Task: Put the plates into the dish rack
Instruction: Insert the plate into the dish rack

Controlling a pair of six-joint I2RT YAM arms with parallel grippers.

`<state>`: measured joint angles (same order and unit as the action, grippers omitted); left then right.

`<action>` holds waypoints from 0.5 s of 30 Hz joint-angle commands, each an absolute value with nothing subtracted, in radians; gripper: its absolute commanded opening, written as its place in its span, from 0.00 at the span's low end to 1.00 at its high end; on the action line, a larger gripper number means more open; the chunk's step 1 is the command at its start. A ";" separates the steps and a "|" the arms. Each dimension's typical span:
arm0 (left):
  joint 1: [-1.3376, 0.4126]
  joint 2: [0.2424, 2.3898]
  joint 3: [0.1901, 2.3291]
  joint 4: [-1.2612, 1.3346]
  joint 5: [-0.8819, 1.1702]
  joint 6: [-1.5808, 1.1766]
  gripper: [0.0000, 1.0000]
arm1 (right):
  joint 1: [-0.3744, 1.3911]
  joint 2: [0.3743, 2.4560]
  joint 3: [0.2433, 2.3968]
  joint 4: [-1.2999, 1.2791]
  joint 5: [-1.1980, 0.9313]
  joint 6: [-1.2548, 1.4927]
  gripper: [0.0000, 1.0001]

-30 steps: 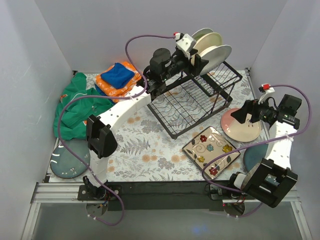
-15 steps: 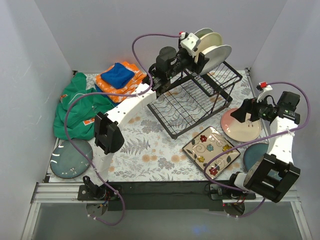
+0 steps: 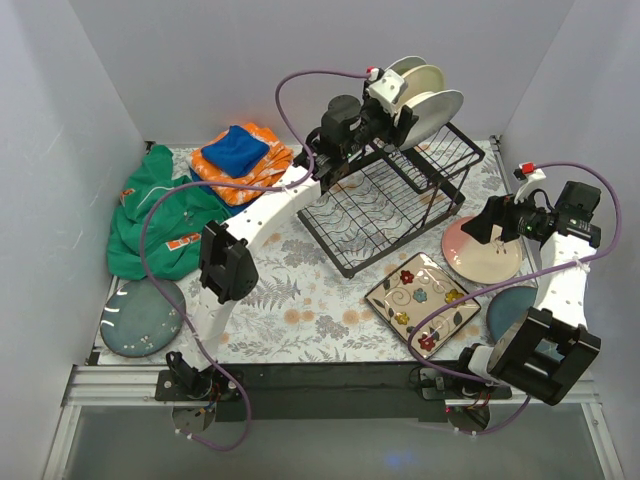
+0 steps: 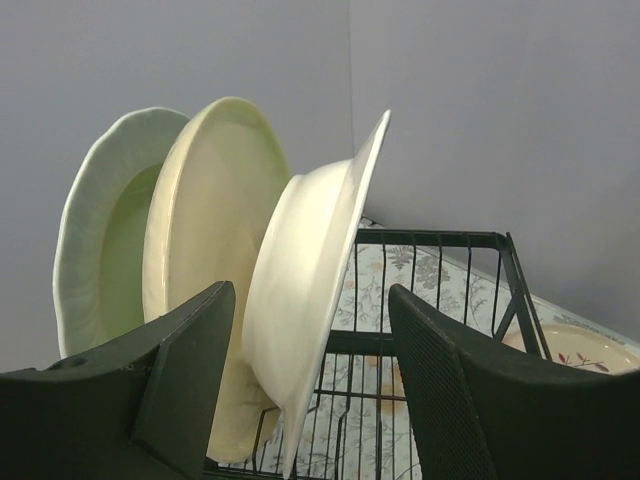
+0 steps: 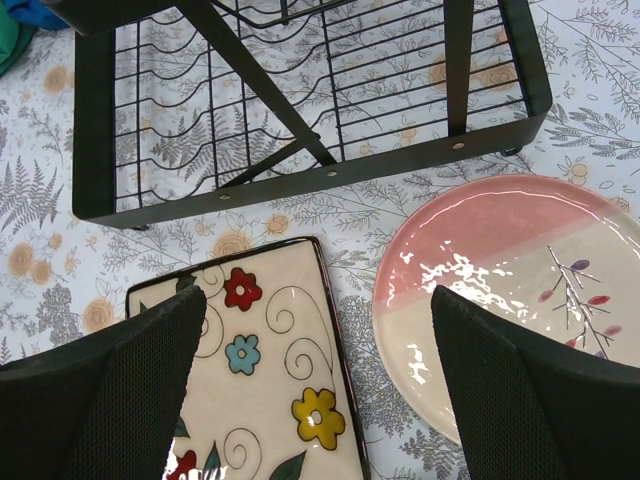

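Observation:
The black wire dish rack [image 3: 380,210] stands at the back of the table. Three plates stand in its raised section: a white one [image 4: 320,250], a cream-green one [image 4: 210,200] and a pale green one [image 4: 105,220]. My left gripper [image 3: 405,112] is open there, with its fingers either side of the white plate's lower edge. My right gripper [image 3: 480,228] is open and empty above the gap between the square flowered plate [image 5: 260,380] and the pink-and-cream plate [image 5: 520,280]. Dark teal plates lie at the near left [image 3: 140,317] and near right [image 3: 508,310].
A green cloth [image 3: 160,215] is heaped at the left. Folded orange and blue cloths [image 3: 240,150] lie behind it. Grey walls close in the left, back and right. The rack's slotted lower tray [image 5: 300,170] holds nothing.
The left arm has reached further right and back, bringing its gripper closer round the white plate. The right arm shifted slightly at first, then held still.

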<state>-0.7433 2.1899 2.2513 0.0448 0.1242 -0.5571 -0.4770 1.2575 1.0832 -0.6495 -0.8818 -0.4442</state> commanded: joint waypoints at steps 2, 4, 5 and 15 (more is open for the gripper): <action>-0.739 2.203 2.286 0.046 0.100 -0.529 0.61 | -0.476 1.232 1.089 -0.644 -0.903 -0.430 0.98; -0.741 2.207 2.283 0.052 0.091 -0.528 0.61 | -0.474 1.232 1.088 -0.646 -0.908 -0.428 0.98; -0.741 2.212 2.281 0.055 0.087 -0.522 0.60 | -0.476 1.230 1.086 -0.646 -0.910 -0.426 0.98; -0.765 2.232 2.249 0.107 0.018 -0.422 0.49 | -0.476 1.220 1.077 -0.644 -0.920 -0.420 0.98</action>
